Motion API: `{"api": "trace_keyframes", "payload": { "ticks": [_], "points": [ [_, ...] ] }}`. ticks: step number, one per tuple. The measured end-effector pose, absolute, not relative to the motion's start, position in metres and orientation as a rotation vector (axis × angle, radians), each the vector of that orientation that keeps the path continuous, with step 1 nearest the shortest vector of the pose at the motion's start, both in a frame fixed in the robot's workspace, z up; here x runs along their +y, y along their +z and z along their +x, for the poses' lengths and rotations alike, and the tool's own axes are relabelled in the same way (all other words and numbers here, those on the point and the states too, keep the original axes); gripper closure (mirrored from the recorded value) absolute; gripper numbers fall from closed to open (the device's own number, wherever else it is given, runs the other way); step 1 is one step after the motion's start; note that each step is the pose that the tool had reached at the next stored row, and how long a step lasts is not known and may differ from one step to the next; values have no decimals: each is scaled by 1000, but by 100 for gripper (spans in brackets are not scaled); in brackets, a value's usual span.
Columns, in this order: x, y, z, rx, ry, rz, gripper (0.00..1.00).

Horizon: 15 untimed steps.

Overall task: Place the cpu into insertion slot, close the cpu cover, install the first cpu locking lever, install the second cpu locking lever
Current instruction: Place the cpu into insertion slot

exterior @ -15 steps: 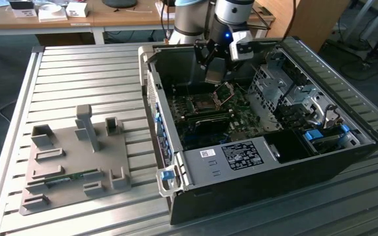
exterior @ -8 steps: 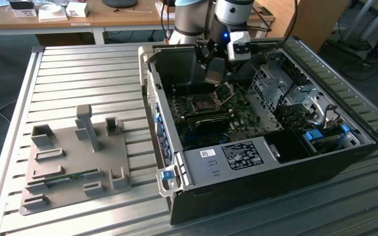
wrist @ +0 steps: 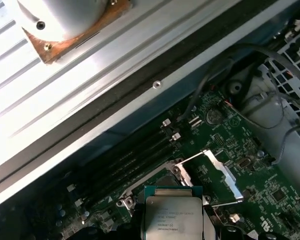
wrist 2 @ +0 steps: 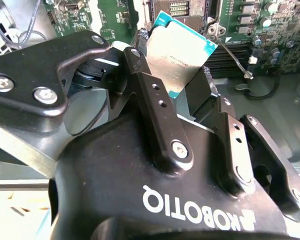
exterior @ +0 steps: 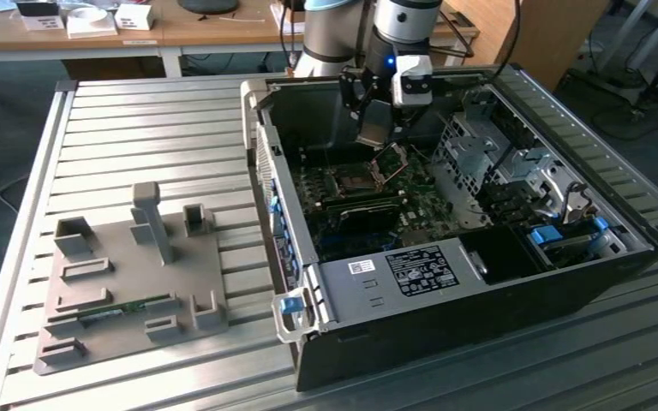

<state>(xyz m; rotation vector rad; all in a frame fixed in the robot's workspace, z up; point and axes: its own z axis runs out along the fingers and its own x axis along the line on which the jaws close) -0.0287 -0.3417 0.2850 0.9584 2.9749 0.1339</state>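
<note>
Exterior view shows one arm with one hand [exterior: 370,127], lowered into one open grey computer case [exterior: 421,274] that lies on the slatted metal desk [exterior: 158,128]. One grey fixture plate [exterior: 134,274] with upright blocks is seen on the desk toward the exterior view's left, well apart from the case.

One cpu [wrist 2: 177,50] is counted. In the second wrist view it is gripped between the two black fingers [wrist 2: 155,100], which are closed onto its opposite edges; its pale metal face is tilted and projects beyond the fingertips.

One insertion slot [wrist: 160,182] and one cpu cover [wrist: 215,172] are counted on the green board. In the first wrist view the cover is swung up and stands open beside the slot, so the slot is left uncovered. The cpu is held above the board, close to the slot and not seated in it. One thin metal lever [wrist 2: 230,50] is seen in the second wrist view, hinged to the slot's edge and swung open.
</note>
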Motion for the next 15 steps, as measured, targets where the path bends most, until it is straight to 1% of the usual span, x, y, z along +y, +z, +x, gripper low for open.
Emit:
{"api": "trace_keyframes", "payload": {
  "ticks": [15],
  "points": [
    [-342, 285, -29, 2908, 132, 1132, 46]
  ]
}}
